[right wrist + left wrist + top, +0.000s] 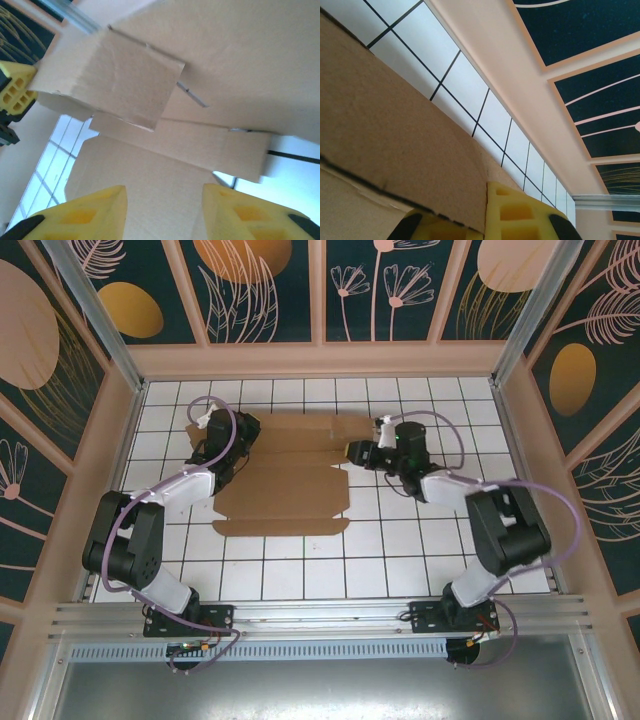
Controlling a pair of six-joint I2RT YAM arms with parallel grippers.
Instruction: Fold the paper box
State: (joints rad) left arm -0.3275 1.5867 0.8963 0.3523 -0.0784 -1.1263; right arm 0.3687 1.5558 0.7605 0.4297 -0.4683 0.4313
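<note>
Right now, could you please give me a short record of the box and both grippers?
paper box: brown cardboard, mostly flat on the tiled table, some flaps raised
left gripper: shut on a flap at the box's left edge
right gripper: open, at the box's right edge, facing a raised flap
task state: box not yet formed

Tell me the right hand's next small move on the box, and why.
Probably ease the right hand forward and close on the end flap: its fingers stand apart, short of that flap, while the left hand pinches the other end of the paper box.
</note>
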